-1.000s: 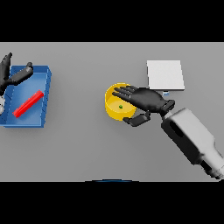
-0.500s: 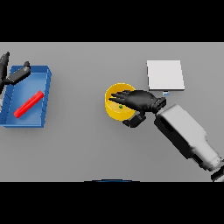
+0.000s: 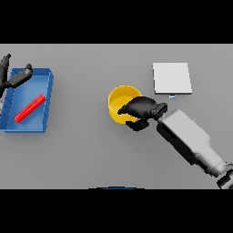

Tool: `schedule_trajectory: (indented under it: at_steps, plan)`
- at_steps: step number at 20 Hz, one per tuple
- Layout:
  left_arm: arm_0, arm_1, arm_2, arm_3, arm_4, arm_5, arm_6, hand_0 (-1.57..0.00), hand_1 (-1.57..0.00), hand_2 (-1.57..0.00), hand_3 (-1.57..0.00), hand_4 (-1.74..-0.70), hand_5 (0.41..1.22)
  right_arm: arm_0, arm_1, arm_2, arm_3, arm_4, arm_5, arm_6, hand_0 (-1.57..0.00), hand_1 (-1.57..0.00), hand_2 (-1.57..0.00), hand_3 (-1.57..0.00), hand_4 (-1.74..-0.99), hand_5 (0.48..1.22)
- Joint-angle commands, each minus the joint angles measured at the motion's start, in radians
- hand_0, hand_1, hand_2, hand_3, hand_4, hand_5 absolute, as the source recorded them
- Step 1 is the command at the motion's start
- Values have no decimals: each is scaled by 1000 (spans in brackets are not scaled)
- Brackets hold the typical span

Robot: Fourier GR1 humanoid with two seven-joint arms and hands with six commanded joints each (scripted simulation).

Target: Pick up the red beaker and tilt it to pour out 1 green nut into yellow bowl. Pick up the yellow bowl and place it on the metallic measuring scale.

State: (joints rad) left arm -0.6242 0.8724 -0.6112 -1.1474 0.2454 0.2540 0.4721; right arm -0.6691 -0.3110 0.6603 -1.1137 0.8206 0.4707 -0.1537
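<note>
Surface [image 3: 91, 154] grey and wide carries everything here. On its left side you have a blue tray [image 3: 48, 98] with a red bar [image 3: 30, 108] lying slantwise inside it, and the left robot hand [image 3: 13, 78] hangs over the tray's far corner with its fingers spread, holding nothing. Far right lies the metallic measuring scale [image 3: 171, 78], a flat pale plate. The yellow bowl [image 3: 120, 101] stands mid-surface, well apart from the tray and near the scale. Your right robot hand [image 3: 142, 109] sits on the bowl's right rim, fingers curled over the edge and thumb below, pinching the wall. Whether a nut lies inside, you cannot tell. Firm up that pinch, lift straight, keep the bowl level, then carry it right and away, toward the scale.
</note>
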Motion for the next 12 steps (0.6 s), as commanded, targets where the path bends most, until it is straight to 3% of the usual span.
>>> schedule_trajectory:
  at_steps: [1,3,4,6,8,12]
  plan:
    - [12,9,4,-15,5,7,-3,1,1,1,1,-795,725,-8,1,-3,6,-6,12,-3,-721,-664,-624,-472,-1488,1016]
    - [13,15,3,-30,5,11,12,1,1,1,1,-800,727,-10,-22,-4,-6,-23,58,-31,-1027,-991,-965,-691,-1571,1090]
    - [9,19,0,-35,2,8,24,1,1,1,1,-799,728,-9,-22,-2,-10,-27,71,-25,-1136,-1107,-1086,-867,-1604,1116]
    - [11,22,1,-33,2,9,25,1,1,1,1,-799,727,-10,-20,-3,-21,-38,92,2,-1292,-1274,-1261,-1019,-1649,1154]
    - [16,24,3,-39,3,16,25,1,1,1,1,-802,725,0,-30,-4,-44,-47,98,10,-1393,-1381,-1314,-1142,-1682,1178]
    - [16,26,3,-38,6,6,14,1,1,1,1,-805,725,-9,-44,-12,-60,-58,103,18,-1498,-1493,-1453,-1181,-1717,1203]
